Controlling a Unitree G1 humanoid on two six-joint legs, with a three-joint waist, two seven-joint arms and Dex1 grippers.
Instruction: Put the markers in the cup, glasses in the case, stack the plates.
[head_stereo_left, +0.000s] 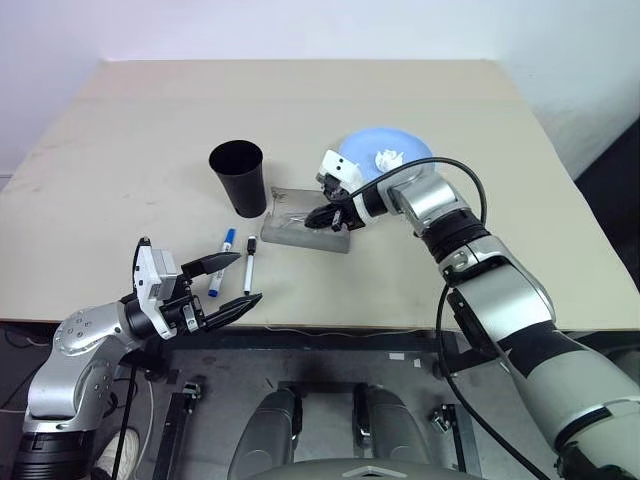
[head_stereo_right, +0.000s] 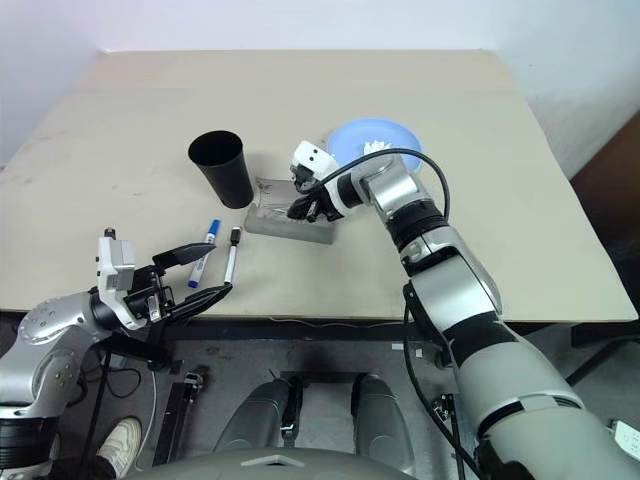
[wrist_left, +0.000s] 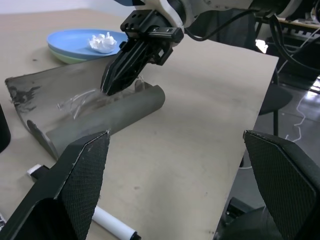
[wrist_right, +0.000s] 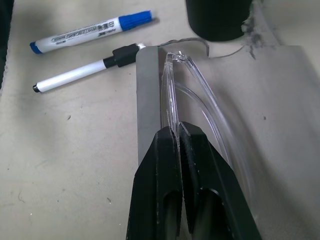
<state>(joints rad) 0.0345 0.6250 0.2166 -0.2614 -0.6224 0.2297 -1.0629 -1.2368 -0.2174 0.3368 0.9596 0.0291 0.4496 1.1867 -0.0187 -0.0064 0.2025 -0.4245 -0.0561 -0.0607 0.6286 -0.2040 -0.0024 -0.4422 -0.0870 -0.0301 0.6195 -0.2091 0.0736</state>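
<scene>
Nearest the camera, the left gripper (head_stereo_left: 232, 283) is held over the table's near edge with its fingers spread wide and nothing between them; the two markers (head_stereo_left: 237, 261) lie just beyond it, side by side, long axes running away from the robot toward the cup (head_stereo_left: 239, 178), so this arm is judged the nearer for them. Further out, the right gripper (head_stereo_left: 327, 216) is clamped on the rim of the glasses (wrist_right: 197, 100), which are held directly over the open case (head_stereo_left: 305, 230), their length along the case's long axis; only lowering and release appear to remain.
</scene>
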